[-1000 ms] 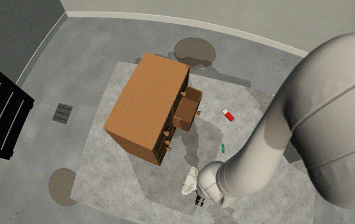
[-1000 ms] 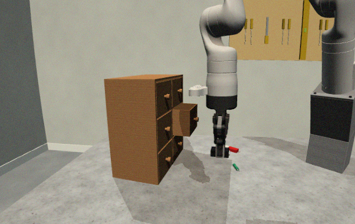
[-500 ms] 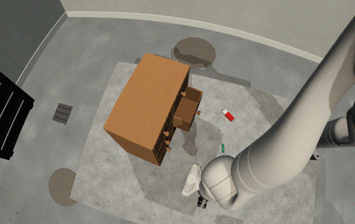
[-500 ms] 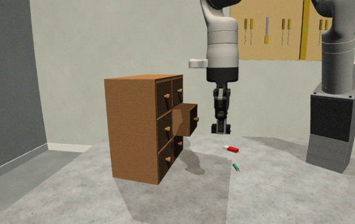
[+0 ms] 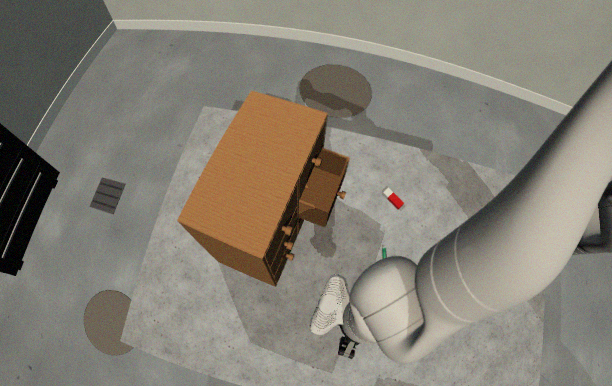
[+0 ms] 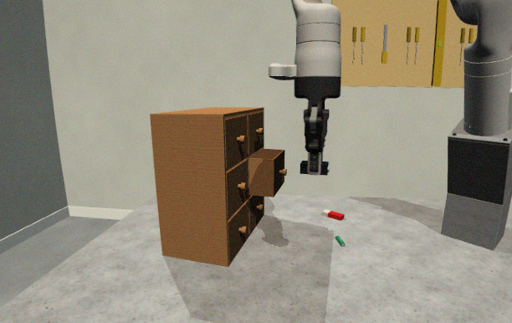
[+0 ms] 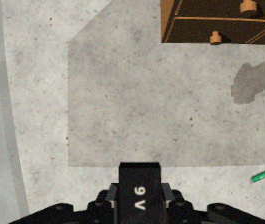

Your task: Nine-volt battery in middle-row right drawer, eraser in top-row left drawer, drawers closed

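Well, from my end the brown wooden chest (image 5: 258, 170) (image 6: 192, 180) (image 7: 203, 30) stands upright on the grey stone-like worktop (image 5: 173, 320) (image 6: 94, 284) (image 7: 43, 100), and its right middle drawer (image 5: 319, 187) (image 6: 265, 177) is out, open-topped, with nothing visible inside from above. The other drawers look closed, including the top-left one I need later. My black claw (image 5: 347, 348) (image 6: 314, 167) (image 7: 139, 196) is clamped on the black block-shaped nine-volt battery (image 5: 341, 352) (image 6: 304, 168) (image 7: 140, 180), held above the worktop, well clear of the drawer. So opening and grasping are done; I judge the job under halfway. Left: drop the battery in, push that drawer shut, open the top-left, deliver the red-and-white block eraser (image 5: 395, 200) (image 6: 335, 215), now lying on the worktop, and close up. The small green cylinder (image 5: 384, 253) (image 6: 340, 241) (image 7: 262, 175) should stay put.
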Robot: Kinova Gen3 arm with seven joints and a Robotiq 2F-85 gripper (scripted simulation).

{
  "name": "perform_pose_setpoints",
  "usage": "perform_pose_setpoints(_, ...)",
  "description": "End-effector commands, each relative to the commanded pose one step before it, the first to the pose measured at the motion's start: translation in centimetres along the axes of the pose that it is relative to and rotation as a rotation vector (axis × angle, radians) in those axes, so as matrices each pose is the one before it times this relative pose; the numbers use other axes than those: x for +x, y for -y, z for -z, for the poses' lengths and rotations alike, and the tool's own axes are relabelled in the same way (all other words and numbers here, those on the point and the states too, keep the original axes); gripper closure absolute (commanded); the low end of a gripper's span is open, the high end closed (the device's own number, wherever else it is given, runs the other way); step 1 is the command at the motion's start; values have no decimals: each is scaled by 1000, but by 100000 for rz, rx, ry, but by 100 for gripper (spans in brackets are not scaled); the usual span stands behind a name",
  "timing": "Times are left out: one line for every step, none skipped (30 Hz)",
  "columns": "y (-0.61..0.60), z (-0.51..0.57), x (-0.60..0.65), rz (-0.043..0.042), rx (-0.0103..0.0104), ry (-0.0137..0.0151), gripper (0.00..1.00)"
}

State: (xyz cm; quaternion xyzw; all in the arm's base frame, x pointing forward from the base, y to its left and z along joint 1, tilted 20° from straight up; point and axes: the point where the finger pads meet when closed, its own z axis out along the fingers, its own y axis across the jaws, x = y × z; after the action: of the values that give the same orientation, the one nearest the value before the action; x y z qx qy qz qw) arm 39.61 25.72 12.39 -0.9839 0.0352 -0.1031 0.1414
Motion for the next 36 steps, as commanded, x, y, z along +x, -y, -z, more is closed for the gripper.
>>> perform_pose_setpoints(-40, 270, 255, -250, 132, -632, 77)
perform_pose_setpoints(0, 1, 0, 0, 0, 0, 77)
perform_pose_setpoints(0, 0, 0, 0, 0, -1, 77)
perform_pose_setpoints(-1, 0, 0, 0, -2, -9, 77)
perform_pose_setpoints(-1, -1, 0, -1, -6, -25, 77)
perform_pose_setpoints(-3, -3, 0, -1, -11, -48, 77)
perform_pose_setpoints(-4, -4, 1, -2, -17, -78, 77)
perform_pose_setpoints(-6, -6, 1, -2, -24, -113, 77)
perform_pose_setpoints(0, 0, 0, 0, 0, 0, 77)
perform_pose_setpoints(0, 0, 0, 0, 0, 0, 77)
perform_pose_setpoints(-8, -8, 1, -3, -33, -155, 77)
perform_pose_setpoints(-10, -10, 2, -4, -41, -201, 77)
perform_pose_setpoints(-12, -12, 2, -4, -50, -253, 77)
perform_pose_setpoints(-14, -14, 2, -5, -58, -308, 77)
perform_pose_setpoints(-16, -15, 3, -5, -65, -368, 77)
perform_pose_setpoints(-18, -16, 3, -5, -71, -431, 77)
perform_pose_setpoints(-20, -17, 4, -5, -74, -496, 77)
perform_pose_setpoints(-20, -17, 4, -4, -74, -564, 77)
perform_pose_setpoints(-20, -16, 5, -3, -70, -634, 77)
perform_pose_setpoints(-20, -14, 5, -2, -63, -705, 77)
perform_pose_setpoints(-18, -11, 5, 0, -50, -776, 77)
perform_pose_setpoints(-15, -6, 5, 2, -31, -848, 77)
perform_pose_setpoints(-11, 0, 5, 4, -5, -919, 77)
perform_pose_setpoints(-5, 7, 5, 6, 27, -988, 77)
perform_pose_setpoints(2, 16, 5, 9, 67, -1056, 77)
perform_pose_setpoints(0, 0, 0, 0, 0, 0, 77)
perform_pose_setpoints(0, 0, 0, 0, 0, 0, 77)
perform_pose_setpoints(11, 27, 4, 11, 115, -1120, 77)
perform_pose_setpoints(21, 40, 2, 12, 171, -1180, 77)
perform_pose_setpoints(34, 54, 0, 13, 237, -1236, 77)
perform_pose_setpoints(36, 45, -11, 2, 236, -1201, 77)
perform_pose_setpoints(-29, -91, -59, -52, -160, -759, 77)
perform_pose_setpoints(-26, -83, -55, -47, -148, -819, 77)
perform_pose_setpoints(-23, -73, -51, -40, -132, -880, 77)
perform_pose_setpoints(-18, -61, -45, -32, -112, -942, 77)
perform_pose_setpoints(-12, -48, -38, -24, -87, -1007, 77)
